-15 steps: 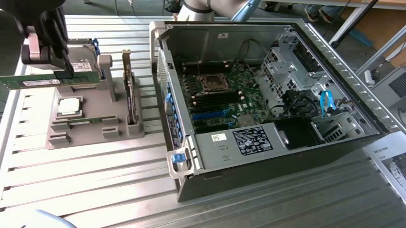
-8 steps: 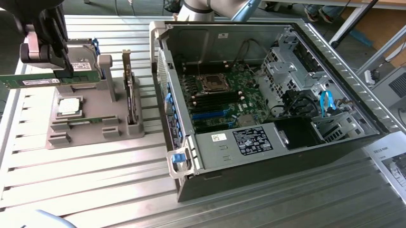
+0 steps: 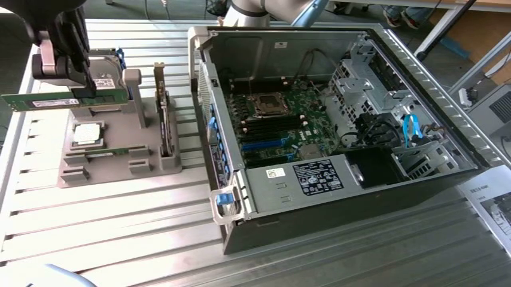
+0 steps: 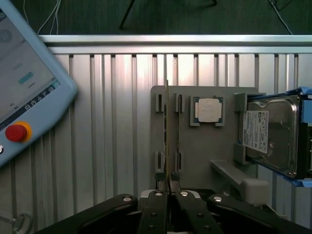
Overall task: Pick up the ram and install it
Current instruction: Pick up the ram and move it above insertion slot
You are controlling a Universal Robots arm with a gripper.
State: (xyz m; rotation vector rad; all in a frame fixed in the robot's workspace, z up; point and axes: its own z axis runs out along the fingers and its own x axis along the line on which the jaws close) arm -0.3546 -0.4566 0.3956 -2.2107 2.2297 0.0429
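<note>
Gripper [image 3: 80,89] is clamped on the ram [image 3: 40,101]. The stick is held level and lifted above the grey fixture [image 3: 119,164] at the exterior view's left. In the wrist view the fingers [image 4: 157,209] pinch it edge-on, with a second stick [image 4: 178,131] just beside it in the fixture. The open PC case [image 3: 319,197] is well apart, at the right.

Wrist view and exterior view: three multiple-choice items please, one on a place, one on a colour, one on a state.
1. The processor chip lies: A on the grey holder; B in the computer case; C on the bare table.
2. The ram is: A green; B red; C white.
3. The gripper is: A open; B shut on the ram; C shut on nothing.
Answers: 1 A, it sits in the holder's recess; 2 A, the board shows green; 3 B, it pinches the ram's edge.
</note>
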